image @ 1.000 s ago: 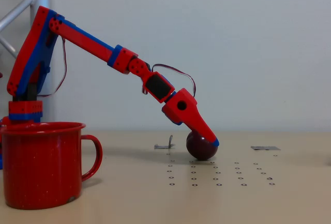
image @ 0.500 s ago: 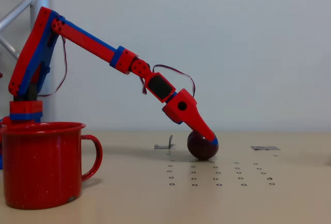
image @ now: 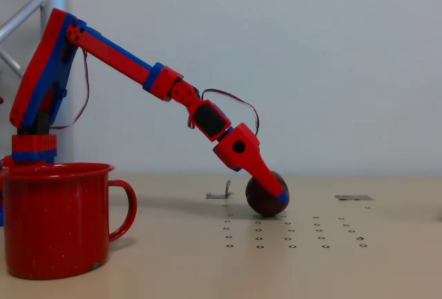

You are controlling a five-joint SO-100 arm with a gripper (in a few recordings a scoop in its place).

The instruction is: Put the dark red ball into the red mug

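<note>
The dark red ball [image: 258, 200] rests on the tan table, right of centre in the fixed view. My gripper [image: 280, 195] reaches down to it from the upper left. One red finger with a blue tip [image: 275, 183] lies across the ball's near side and the other is hidden behind it, so the gripper looks shut on the ball. The red mug [image: 55, 233] stands upright at the lower left, near the front edge, with its handle pointing right. It is well apart from the ball.
The arm's base [image: 33, 148] stands behind the mug. A small metal bracket [image: 221, 193] lies just left of the ball and a flat metal piece [image: 353, 197] at the right. A grid of small holes [image: 290, 234] marks the table in front of the ball.
The gripper has dropped a little and shifted left, so its finger now covers more of the ball. The ball moved slightly left with it. The mug has not moved.
</note>
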